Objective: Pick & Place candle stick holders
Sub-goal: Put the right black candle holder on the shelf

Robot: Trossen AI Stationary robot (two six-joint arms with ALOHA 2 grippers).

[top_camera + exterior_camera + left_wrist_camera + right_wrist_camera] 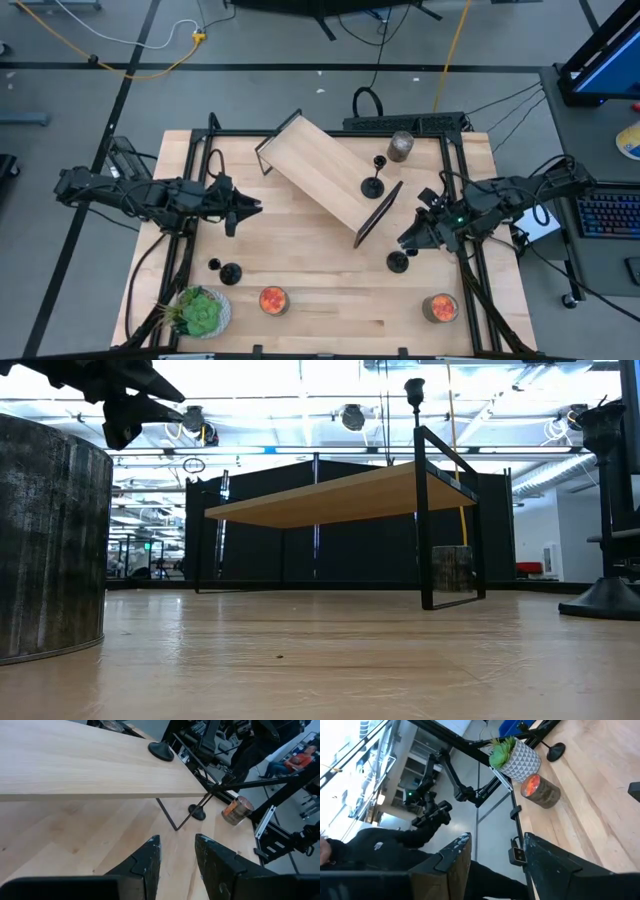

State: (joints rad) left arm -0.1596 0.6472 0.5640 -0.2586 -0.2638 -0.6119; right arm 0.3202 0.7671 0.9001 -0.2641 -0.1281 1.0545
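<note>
Right gripper [408,243] hovers fingers parted, empty, above a holder [398,262] — prob. lining up; left gripper [250,208] waits, parted.

I see a pale, smooth wooden table [320,280], a shelf [325,172] of the same light wood on a thin black metal frame, matt black candle holders [373,186], and a rough grey jar [401,146].

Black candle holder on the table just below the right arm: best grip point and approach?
Probably the thin stem of the candle holder, above its flat round base. It stands upright and apart from the shelf, so the right tool beside it could come down from above.
</note>
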